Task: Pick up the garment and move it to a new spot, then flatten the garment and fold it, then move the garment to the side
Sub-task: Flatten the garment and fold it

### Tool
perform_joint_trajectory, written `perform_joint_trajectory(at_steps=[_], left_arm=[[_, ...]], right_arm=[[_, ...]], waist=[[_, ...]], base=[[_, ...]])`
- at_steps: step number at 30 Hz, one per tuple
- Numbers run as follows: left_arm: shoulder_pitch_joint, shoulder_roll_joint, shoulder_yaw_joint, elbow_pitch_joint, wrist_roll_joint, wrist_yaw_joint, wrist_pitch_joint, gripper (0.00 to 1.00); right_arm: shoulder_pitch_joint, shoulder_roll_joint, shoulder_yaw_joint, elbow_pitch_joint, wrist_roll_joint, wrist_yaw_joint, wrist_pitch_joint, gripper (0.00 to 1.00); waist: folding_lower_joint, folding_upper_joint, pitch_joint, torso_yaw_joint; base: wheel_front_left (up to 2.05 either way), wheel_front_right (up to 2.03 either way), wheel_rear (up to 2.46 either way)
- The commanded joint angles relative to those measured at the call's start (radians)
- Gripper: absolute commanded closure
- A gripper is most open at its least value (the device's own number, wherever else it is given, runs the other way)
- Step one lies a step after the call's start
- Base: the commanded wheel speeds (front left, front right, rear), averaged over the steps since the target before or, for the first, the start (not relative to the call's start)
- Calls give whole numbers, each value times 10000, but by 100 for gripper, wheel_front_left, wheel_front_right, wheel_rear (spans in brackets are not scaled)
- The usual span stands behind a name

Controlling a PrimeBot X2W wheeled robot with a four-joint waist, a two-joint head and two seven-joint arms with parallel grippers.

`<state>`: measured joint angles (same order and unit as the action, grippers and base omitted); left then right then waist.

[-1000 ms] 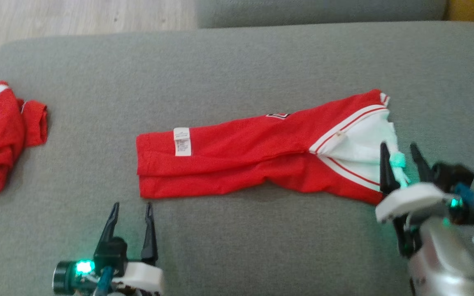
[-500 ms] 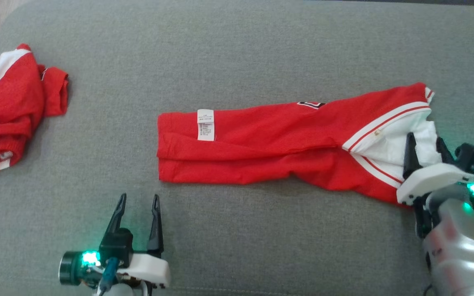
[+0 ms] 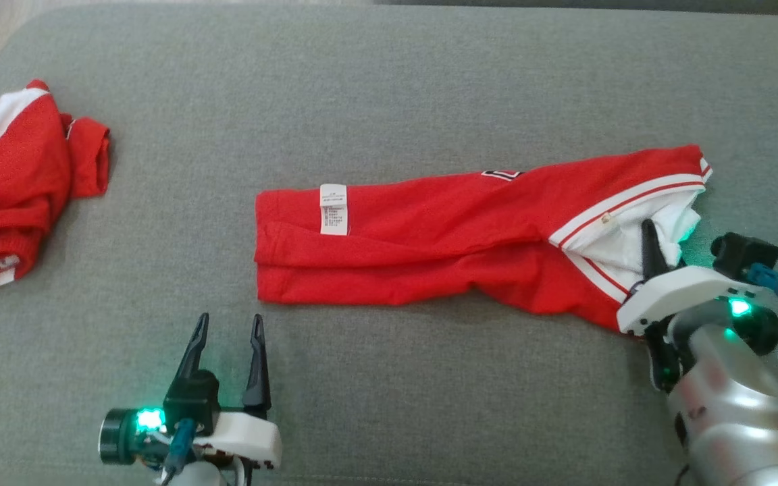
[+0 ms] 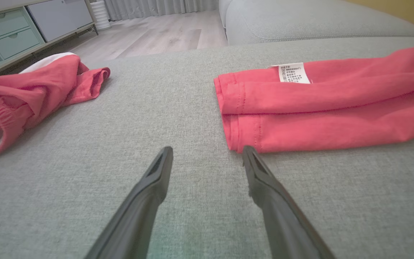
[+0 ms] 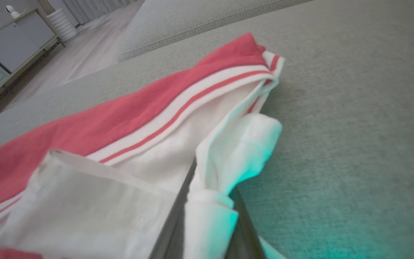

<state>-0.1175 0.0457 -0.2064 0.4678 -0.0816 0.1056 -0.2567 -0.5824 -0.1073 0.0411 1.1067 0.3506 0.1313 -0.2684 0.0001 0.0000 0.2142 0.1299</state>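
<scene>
Where right claw [image 3: 650,233] pinches garment [image 3: 429,233] edge, cushion [image 3: 443,398] seems open.

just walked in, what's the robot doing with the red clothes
The robot is handling a folded red garment on the grey sofa. Its right gripper is shut on the white fabric at one end; its left gripper is open, near the hem end. A second garment lies bunched at the far left.
</scene>
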Motion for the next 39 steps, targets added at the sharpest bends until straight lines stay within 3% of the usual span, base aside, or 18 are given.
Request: perform_joint_trajectory(at_steps=[1,6,10,13,19,28,34,35,36,37,39], left_arm=[[-152,45,238,-249,-73,20,-51,0],[-84,45,182,-240,-117,-12,-51,0],[-3,45,-26,-199,-209,-19,-51,0],[26,45,-276,-144,-264,-57,-51,0],[81,45,-777,7,-362,-114,-51,0],[239,45,-1196,207,-425,-140,-51,0],[366,45,-1420,246,-507,-133,-51,0],[376,45,-1455,233,-533,-126,-51,0],[382,45,-1493,224,-554,-119,-51,0],[382,45,-1528,211,-570,-109,-51,0],[377,45,-1551,188,-603,-74,-51,0]], right_arm=[[404,-26,250,-55,85,-6,102,100],[456,-979,-503,-1199,110,-6,71,100],[659,-947,-563,-2314,-75,-6,69,100],[807,-502,-59,-3171,132,-6,68,100],[1065,203,1973,-4182,1182,-6,68,100],[812,458,3928,-4006,2350,-6,216,100],[401,541,4606,-3326,2814,-6,178,100],[328,549,4639,-3209,2887,-6,161,95],[264,556,4682,-3110,2959,-6,144,38],[205,560,4722,-3043,3026,-6,127,0],[124,565,4891,-3087,3172,-6,96,0]], waist=[[-1,0,-100,-88],[-1,0,-333,-282],[-1,0,-508,-327],[-1,0,-610,-205],[-1,0,-765,489],[-1,0,-873,2069],[-1,0,-935,3095],[-1,0,-941,3210],[-1,0,-946,3295],[-1,0,-947,3352],[-1,0,-961,3371]], base=[[0,0,0],[0,0,0],[0,0,0],[0,0,0],[0,0,0],[0,0,0],[0,0,0],[0,0,0],[0,0,0],[0,0,0],[0,0,0]])
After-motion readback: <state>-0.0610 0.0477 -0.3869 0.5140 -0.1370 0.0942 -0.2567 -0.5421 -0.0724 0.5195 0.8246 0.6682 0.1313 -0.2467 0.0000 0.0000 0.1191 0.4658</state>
